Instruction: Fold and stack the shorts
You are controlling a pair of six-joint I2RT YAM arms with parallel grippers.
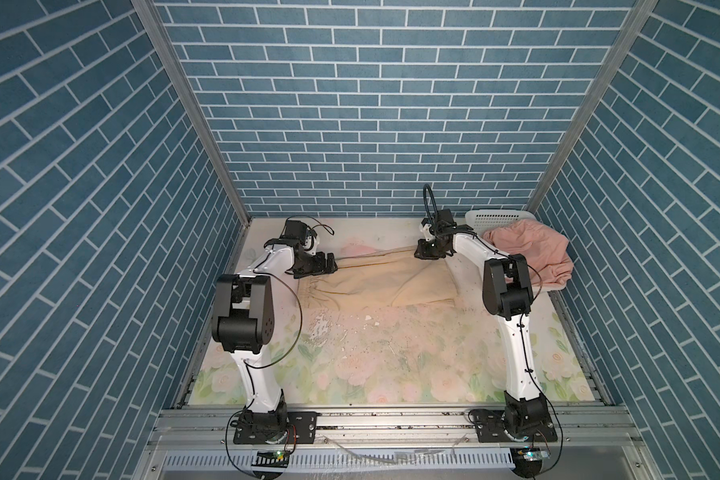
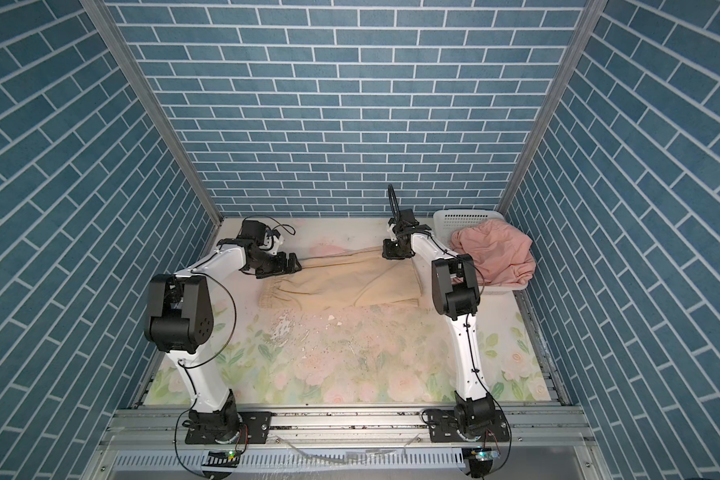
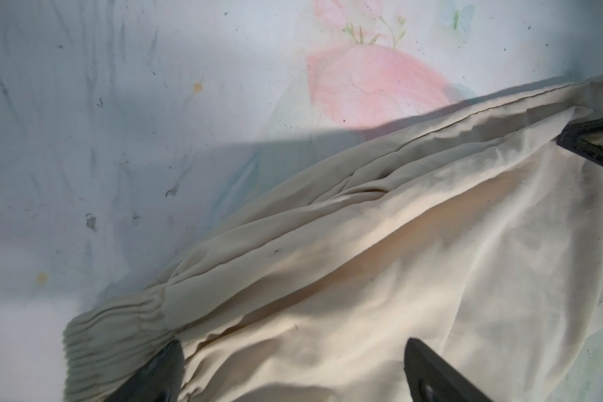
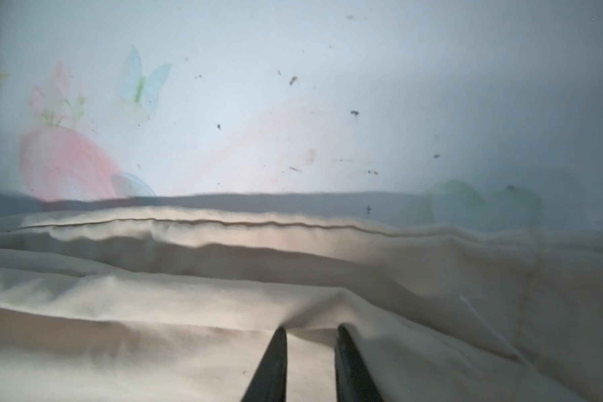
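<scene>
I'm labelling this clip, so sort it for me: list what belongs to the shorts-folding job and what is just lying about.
Belongs to the job:
- beige shorts, spread out mid-table
- pink shorts, bunched up at the far right

Just lying about:
- white basket, under the pink shorts
- floral table, speckled with dirt

A white plastic basket (image 1: 491, 216) is sitting in the far right corner of the surface (image 1: 391, 365), which is showing a pale flower print. A scuffed white patch (image 1: 321, 328) and many small dark specks are lying near its middle. Blue brick-pattern walls (image 1: 350, 104) are enclosing it on three sides.
</scene>
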